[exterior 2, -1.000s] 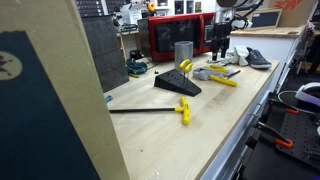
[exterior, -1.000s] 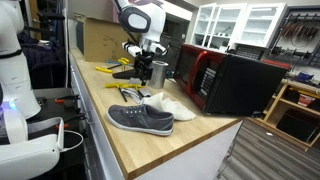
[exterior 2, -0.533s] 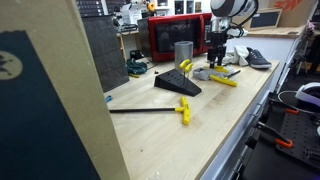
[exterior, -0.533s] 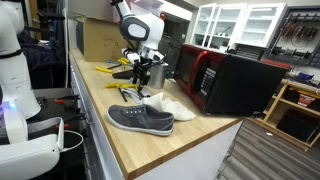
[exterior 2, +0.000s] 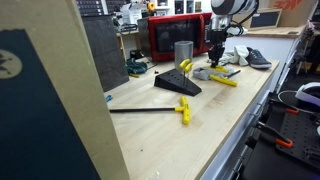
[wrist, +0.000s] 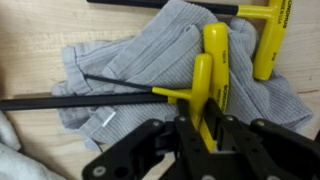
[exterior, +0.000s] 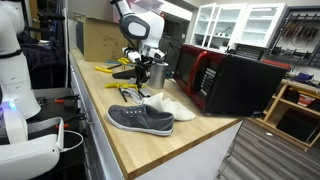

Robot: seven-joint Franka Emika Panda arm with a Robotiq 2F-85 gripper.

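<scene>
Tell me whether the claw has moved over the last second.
Yes. In an exterior view the claw has shifted slightly down toward the workbench.

Over to a long, pale wooden tabletop [exterior: 190, 140], lit bright and even. At its far end, a brown cardboard panel [exterior: 100, 40]. Along the back edge, a red-and-black microwave [exterior: 225, 80]; above and behind, white glass-fronted cabinets [exterior: 240, 22], glowing. Off the right corner, a pegboard wall [exterior: 300, 30] hung with tools, a wooden shelf unit [exterior: 295, 105] beneath. Down by the near corner, grey wood-plank flooring [exterior: 265, 150]. In an exterior view, a big cardboard box [exterior 2: 45, 90] filling the foreground, a dark perforated panel [exterior 2: 105, 50] just behind.
</scene>
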